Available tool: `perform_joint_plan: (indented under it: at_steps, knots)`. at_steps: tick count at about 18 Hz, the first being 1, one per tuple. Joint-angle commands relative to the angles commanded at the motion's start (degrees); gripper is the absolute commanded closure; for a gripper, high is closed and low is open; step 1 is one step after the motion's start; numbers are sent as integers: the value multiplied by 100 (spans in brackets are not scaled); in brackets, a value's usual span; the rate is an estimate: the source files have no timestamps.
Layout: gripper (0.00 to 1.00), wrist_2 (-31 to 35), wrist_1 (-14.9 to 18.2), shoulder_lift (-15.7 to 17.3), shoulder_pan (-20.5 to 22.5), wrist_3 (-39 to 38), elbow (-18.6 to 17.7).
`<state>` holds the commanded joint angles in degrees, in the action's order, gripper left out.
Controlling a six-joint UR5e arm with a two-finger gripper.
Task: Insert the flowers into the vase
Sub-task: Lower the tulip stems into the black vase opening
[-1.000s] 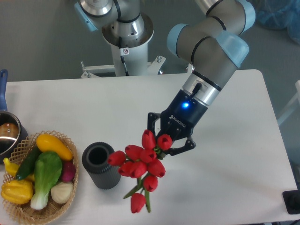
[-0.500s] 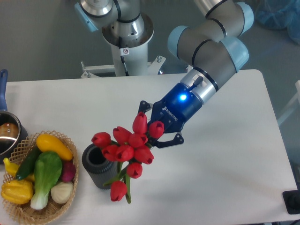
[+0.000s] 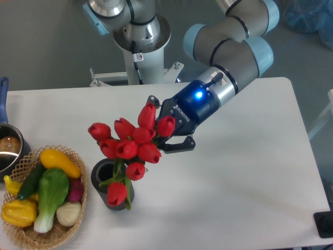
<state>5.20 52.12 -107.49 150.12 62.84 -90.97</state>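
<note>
The camera looks down on the table from above. The gripper holds the flowers near their heads, its jaws closed around the bunch where the buds hide the stems. The vase stands upright just right of the basket of vegetables, with the pot at the far left edge.

A second ago the bunch hung to the right of the vase, its lowest buds and stem ends well clear of the mouth. Half a second ago it had slid left until the buds overlapped the rim. Now it has moved further left and up the picture, and the lower buds and green stems lie directly across the mouth. The arm has swung with it, the wrist drawing back toward the table's far side.

I cannot tell from this single view whether the stems are already inside the vase or only above it; one low bud covers the front wall of the vase, which hints that the stems hang in front or above. The carry looks nearly done. What is left, I judge, is to line up the stem ends with the mouth, lower them in, and let go. The risk is that stray stems catch the rim and tip the vase.
</note>
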Motion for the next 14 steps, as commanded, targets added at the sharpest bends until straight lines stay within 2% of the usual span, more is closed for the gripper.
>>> perform_joint_plan:
  at_steps: [5, 14]
  knots:
    - [73, -317, -97, 9, -35, 9, 9]
    - [71, -458, -114, 26, -334, 26, 9]
